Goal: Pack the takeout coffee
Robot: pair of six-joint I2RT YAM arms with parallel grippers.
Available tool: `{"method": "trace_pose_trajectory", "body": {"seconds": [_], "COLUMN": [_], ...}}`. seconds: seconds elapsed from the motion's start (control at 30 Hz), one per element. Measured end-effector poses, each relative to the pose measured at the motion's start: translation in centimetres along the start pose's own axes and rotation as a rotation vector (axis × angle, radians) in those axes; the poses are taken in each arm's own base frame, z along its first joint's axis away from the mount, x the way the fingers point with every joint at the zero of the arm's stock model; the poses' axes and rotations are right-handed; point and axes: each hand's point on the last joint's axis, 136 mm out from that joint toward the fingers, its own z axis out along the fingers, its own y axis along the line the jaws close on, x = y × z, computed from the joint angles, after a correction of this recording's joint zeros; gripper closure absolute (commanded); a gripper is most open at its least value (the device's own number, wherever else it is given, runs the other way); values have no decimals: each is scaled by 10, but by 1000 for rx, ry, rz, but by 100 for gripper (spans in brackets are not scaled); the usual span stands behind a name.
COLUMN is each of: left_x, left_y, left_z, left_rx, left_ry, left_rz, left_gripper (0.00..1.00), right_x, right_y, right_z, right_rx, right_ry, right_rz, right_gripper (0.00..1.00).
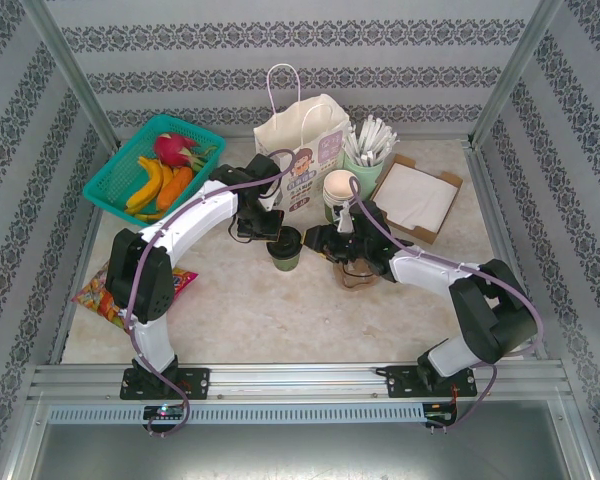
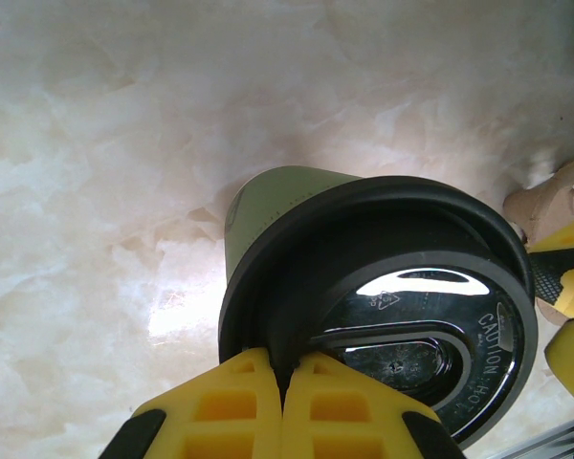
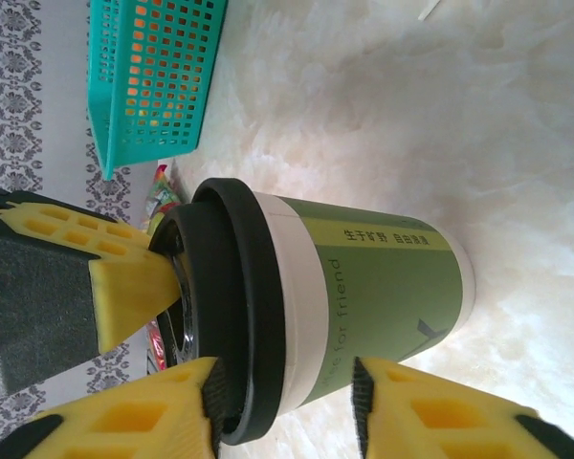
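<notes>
The takeout coffee [image 1: 285, 246], a dark green paper cup with a black lid, stands upright on the table in front of the paper bag [image 1: 302, 140]. My left gripper [image 1: 270, 228] is over it, shut on the rim of the lid. In the left wrist view the two yellow fingertips pinch the lid's edge [image 2: 285, 368] of the coffee [image 2: 411, 287]. My right gripper [image 1: 316, 240] reaches in from the right. In its wrist view the jaws [image 3: 282, 402] stand apart beside the coffee [image 3: 373, 287], one pad at the lid's rim, the other by the cup wall.
A teal basket [image 1: 155, 165] of fruit sits at the back left. A stack of lidless cups [image 1: 338, 190], a cup of sticks [image 1: 370, 150] and a brown box of napkins [image 1: 415, 200] stand at the back right. A snack packet [image 1: 105, 290] lies by the left arm.
</notes>
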Motion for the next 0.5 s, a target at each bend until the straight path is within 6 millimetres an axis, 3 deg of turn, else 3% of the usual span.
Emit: {"method": "trace_pose_trajectory", "body": {"seconds": [0.5], "left_x": [-1], "left_y": [-1], "left_z": [1], "left_rx": [7], "left_ry": [-2], "left_rz": [2], "left_gripper": [100], "right_x": [-1], "right_y": [1], "right_z": [7], "right_rx": [2], "right_ry": [17], "right_rz": [3], "right_gripper": [77]}}
